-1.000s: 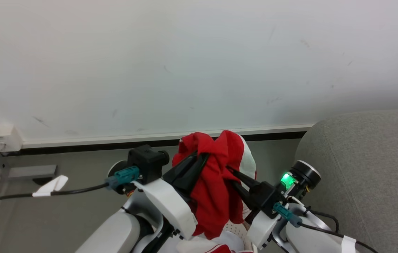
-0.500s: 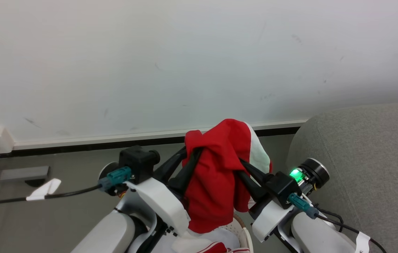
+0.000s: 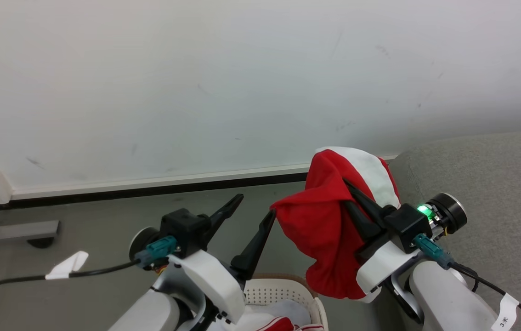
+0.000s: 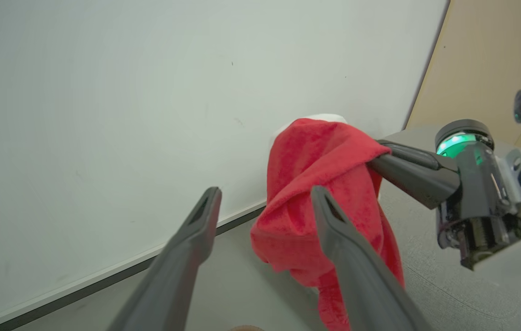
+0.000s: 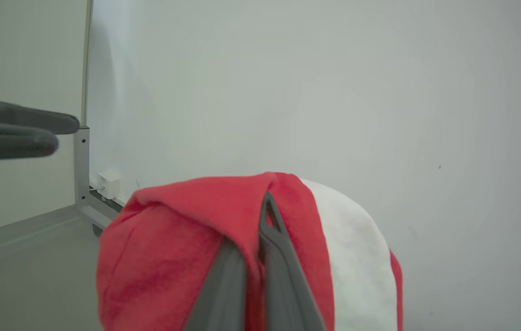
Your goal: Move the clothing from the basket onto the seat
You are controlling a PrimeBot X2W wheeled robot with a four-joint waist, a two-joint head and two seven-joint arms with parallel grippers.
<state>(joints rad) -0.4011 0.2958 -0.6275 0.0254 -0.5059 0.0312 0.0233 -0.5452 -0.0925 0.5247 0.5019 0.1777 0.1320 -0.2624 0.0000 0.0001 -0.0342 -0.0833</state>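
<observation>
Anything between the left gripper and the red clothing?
Nothing. In the head view the open left gripper has its nearer fingertip right beside the edge of the clothing.

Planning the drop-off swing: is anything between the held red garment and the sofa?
Nothing visible. The red garment hangs from the shut right gripper, right beside the rounded end of the grey sofa. The open left gripper stands on its other side, near the basket.
</observation>
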